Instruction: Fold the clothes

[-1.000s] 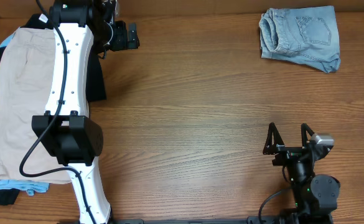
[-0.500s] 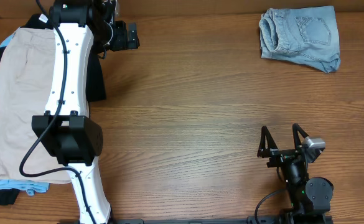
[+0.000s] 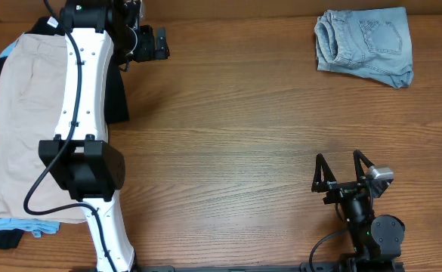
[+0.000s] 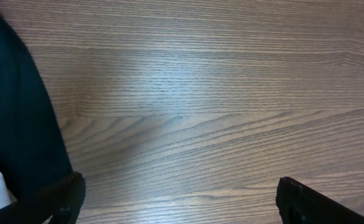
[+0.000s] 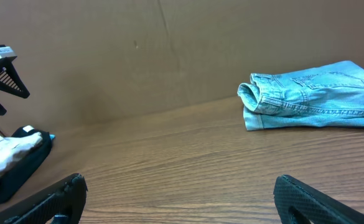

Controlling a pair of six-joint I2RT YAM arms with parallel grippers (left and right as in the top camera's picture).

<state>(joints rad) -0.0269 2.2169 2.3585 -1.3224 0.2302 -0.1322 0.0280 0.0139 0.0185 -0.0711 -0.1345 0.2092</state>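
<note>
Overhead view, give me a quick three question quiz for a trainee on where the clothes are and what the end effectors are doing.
1. True or false: the denim shorts lie apart from the other clothes, at the far right.
2. Multiple choice: what does the right end effector hold? A the denim shorts; B nothing, it is open; C a towel.
3. Fill in: the beige shorts lie on the ___ side of the table.

Key: 1 true. 2 B. 3 left.
</note>
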